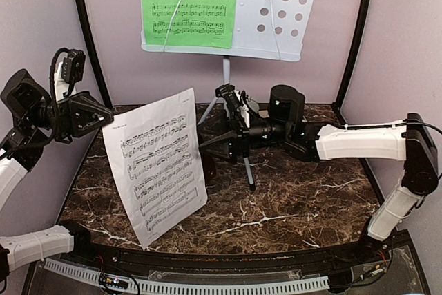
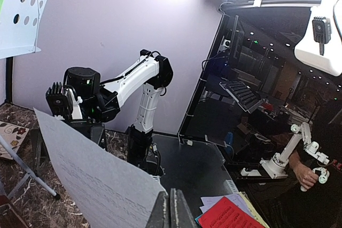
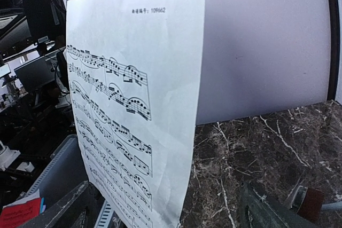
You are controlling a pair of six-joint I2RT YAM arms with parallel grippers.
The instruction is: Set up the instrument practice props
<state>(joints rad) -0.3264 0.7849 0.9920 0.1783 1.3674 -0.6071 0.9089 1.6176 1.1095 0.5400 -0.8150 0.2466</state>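
The white hole-punched music-stand desk (image 1: 276,12) stands at the back on pale tripod legs (image 1: 247,168). A green music sheet (image 1: 188,1) rests on its left half. My left gripper (image 1: 103,121) is shut on the upper left corner of a white music sheet (image 1: 157,170) and holds it hanging above the table. In the left wrist view the jaws (image 2: 169,209) pinch the sheet's edge (image 2: 91,180). My right gripper (image 1: 210,151) is open just right of the sheet. In the right wrist view the sheet (image 3: 139,105) hangs between its spread fingers (image 3: 59,212). The metronome is not clearly seen.
The dark marble table (image 1: 290,198) is walled by pale purple panels. A dark shape (image 1: 209,172) sits by the sheet's right edge. A flower-patterned tile (image 2: 10,132) lies near the stand's legs (image 2: 26,172). A small red-brown corner (image 3: 310,198) shows at the right wrist view's lower right.
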